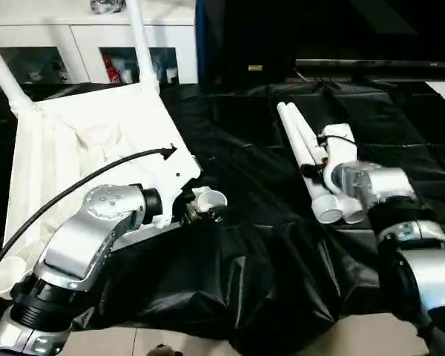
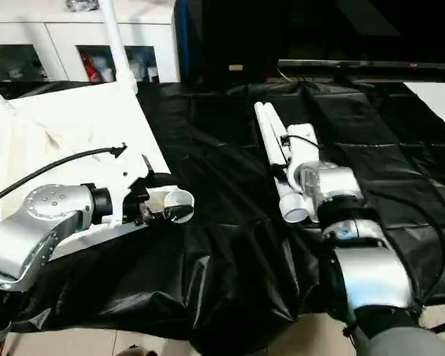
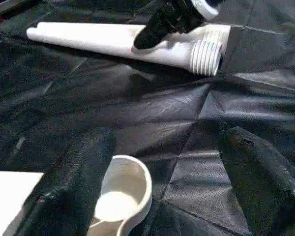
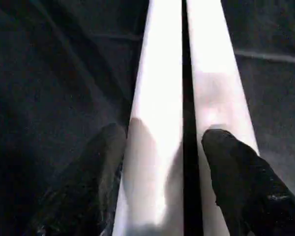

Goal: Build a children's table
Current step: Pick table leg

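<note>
The bench (image 1: 252, 245) wears a crumpled black sheet that hangs over its near edge. At its left end the white tabletop (image 1: 74, 148) lies underside up, tilted, with two legs (image 1: 142, 44) already standing from its far corners toward the white cabinet (image 1: 81, 52) behind the far edge. A round corner socket (image 1: 211, 199) at the tabletop's near right corner sits empty, its mouth open.

The left hand (image 1: 196, 209) reaches in from the near left, forearm bent low across the tabletop's near edge, a black cable arching over it. Its fingers (image 3: 69, 187) stand wide apart on either side of that socket and grip nothing.

Between the socket and the loose legs the middle of the bench is bare black sheet, open room.

Right of centre, two loose legs (image 2: 271, 141) lie side by side, touching, thin ends toward the far edge and threaded ends (image 3: 206, 56) toward the near edge. The right hand (image 2: 293, 174) comes over them from the near right, wrist bent down. Its fingers (image 4: 241, 177) are parted, one outside the left-hand leg and the other on top of the right-hand leg; neither leg is clamped.
</note>
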`<state>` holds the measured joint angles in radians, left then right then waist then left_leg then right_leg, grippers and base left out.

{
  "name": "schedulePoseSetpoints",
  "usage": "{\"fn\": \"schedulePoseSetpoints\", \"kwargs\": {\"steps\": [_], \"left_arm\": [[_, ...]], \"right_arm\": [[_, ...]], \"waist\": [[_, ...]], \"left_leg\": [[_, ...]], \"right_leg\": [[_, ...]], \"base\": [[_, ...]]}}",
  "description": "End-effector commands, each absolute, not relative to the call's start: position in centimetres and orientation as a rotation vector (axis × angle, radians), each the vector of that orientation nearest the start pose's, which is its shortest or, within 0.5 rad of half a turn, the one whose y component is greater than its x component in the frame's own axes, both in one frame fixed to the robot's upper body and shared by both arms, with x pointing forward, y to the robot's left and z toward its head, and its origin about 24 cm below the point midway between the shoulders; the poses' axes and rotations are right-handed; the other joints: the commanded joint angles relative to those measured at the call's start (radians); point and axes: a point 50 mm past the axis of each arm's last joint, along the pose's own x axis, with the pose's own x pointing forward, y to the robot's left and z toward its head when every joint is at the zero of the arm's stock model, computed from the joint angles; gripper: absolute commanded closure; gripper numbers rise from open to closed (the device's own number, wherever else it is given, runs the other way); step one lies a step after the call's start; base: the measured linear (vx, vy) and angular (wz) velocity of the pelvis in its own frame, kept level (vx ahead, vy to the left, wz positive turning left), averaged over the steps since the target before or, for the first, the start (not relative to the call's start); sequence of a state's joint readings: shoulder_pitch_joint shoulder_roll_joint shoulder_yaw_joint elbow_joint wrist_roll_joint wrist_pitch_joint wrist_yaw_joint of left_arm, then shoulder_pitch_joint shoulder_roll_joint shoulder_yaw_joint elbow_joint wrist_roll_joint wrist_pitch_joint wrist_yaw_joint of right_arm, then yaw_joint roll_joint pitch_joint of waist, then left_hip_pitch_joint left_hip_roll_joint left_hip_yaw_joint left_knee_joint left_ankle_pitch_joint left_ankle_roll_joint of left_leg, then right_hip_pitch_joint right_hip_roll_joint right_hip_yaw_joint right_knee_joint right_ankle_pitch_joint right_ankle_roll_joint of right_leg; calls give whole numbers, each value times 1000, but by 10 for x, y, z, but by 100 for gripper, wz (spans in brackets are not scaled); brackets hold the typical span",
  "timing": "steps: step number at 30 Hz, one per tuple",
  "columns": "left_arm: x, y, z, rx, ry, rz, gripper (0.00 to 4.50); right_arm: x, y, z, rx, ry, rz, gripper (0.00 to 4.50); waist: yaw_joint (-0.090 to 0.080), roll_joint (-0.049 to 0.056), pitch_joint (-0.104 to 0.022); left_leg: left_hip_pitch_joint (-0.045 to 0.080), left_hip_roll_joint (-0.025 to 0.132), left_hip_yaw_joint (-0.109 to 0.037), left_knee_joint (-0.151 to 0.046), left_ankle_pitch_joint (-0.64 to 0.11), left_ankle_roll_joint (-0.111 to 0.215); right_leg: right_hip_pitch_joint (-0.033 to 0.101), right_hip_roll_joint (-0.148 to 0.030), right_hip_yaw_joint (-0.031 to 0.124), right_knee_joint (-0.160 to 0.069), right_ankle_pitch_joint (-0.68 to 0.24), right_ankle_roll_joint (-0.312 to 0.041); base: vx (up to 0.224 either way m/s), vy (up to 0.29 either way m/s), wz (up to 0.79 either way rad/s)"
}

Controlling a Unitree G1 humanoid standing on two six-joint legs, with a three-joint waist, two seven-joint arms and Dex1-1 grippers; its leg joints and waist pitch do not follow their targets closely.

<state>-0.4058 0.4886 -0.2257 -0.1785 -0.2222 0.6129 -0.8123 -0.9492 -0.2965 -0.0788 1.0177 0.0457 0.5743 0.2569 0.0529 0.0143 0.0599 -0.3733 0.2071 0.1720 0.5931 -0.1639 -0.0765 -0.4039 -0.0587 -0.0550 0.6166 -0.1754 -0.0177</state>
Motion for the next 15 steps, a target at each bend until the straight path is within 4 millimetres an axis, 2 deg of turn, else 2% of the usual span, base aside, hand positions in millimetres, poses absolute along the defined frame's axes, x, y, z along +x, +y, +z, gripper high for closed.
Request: {"fn": "schedulePoseSetpoints", "kwargs": {"steps": [1, 2, 8, 9, 15], "left_arm": [[283, 126, 124, 336, 250, -1035, 18], [283, 127, 123, 340, 253, -1032, 7], [282, 126, 123, 344, 256, -1034, 7], [282, 125, 123, 343, 255, -1035, 0], [283, 124, 123, 347, 254, -1035, 0]], "right_arm": [[389, -188, 84, -78, 654, 151, 160], [388, -186, 83, -74, 691, 160, 160], [381, -183, 71, -54, 805, 196, 160], [380, -183, 69, -50, 819, 197, 186], [376, -186, 62, -58, 852, 184, 232]], "waist": [[2, 5, -73], [2, 4, -73], [5, 6, -72], [6, 7, -72], [8, 7, -73]], "left_leg": [[14, 8, 1, -57, -241, -38], [13, 8, 1, -57, -235, -37], [13, 10, 1, -57, -238, -39], [13, 10, 1, -57, -238, -39], [14, 10, 1, -57, -238, -42]], "right_leg": [[48, -56, 36, -65, -199, -209], [49, -56, 36, -64, -193, -209], [49, -56, 36, -63, -191, -217], [49, -57, 36, -63, -191, -216], [48, -58, 36, -63, -198, -214]], "base": [[0, 0, 0], [0, 0, 0], [0, 0, 0], [0, 0, 0], [0, 0, 0]]}}
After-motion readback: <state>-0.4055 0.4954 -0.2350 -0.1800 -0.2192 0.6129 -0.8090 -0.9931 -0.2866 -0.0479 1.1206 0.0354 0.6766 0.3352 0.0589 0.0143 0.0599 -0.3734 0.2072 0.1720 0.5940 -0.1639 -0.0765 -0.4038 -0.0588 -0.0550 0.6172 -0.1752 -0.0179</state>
